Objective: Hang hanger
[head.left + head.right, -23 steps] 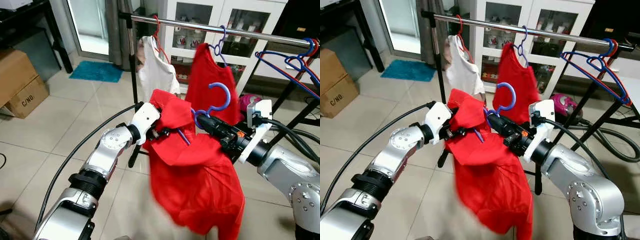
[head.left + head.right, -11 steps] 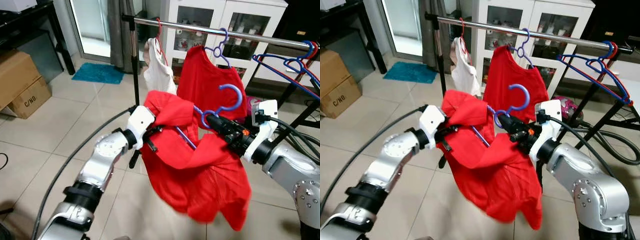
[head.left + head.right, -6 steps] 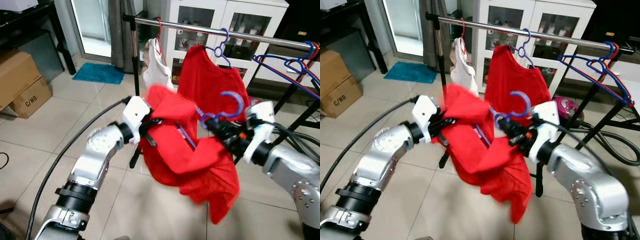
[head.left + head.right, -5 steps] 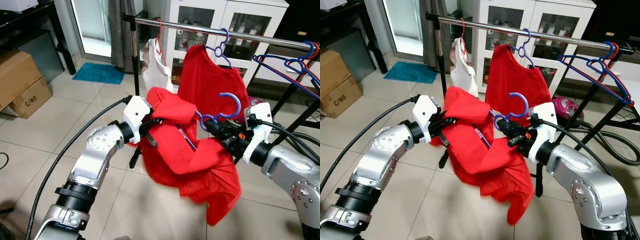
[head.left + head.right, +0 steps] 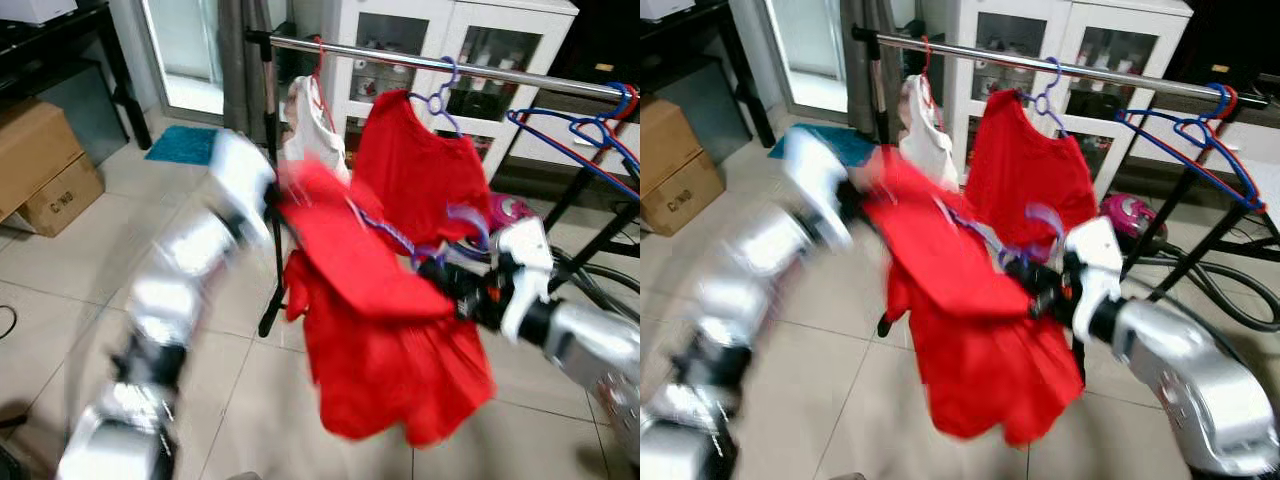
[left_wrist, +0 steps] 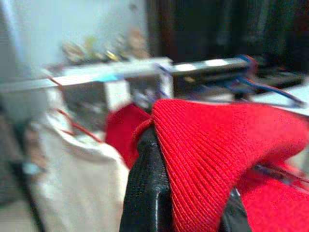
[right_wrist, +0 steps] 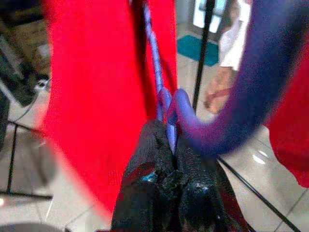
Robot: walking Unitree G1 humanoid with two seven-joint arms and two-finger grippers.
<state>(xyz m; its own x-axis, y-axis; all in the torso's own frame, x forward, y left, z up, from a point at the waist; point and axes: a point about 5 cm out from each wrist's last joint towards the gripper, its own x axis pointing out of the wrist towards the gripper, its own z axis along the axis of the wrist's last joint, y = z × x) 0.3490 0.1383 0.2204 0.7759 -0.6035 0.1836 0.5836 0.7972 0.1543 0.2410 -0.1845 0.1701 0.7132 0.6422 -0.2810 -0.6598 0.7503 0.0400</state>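
Left gripper [image 5: 268, 195] risen with red shirt [image 5: 385, 330], right gripper [image 7: 169, 145] clamping hanger [image 7: 227, 111]

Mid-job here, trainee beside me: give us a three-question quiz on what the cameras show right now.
1. True or false: the purple hanger carrying the red shirt already hangs on the metal rail.
2. Which pincer grips the hanger's neck? A. left pincer B. right pincer
3. Fill in: the left pincer is pinching the shirt's red ____.

Key
1. False: it is held below the rail, in front of another red shirt hanging there.
2. B: its fingers are closed on the neck just under the hook.
3. Fabric, seen draped over its fingers in the left wrist view.
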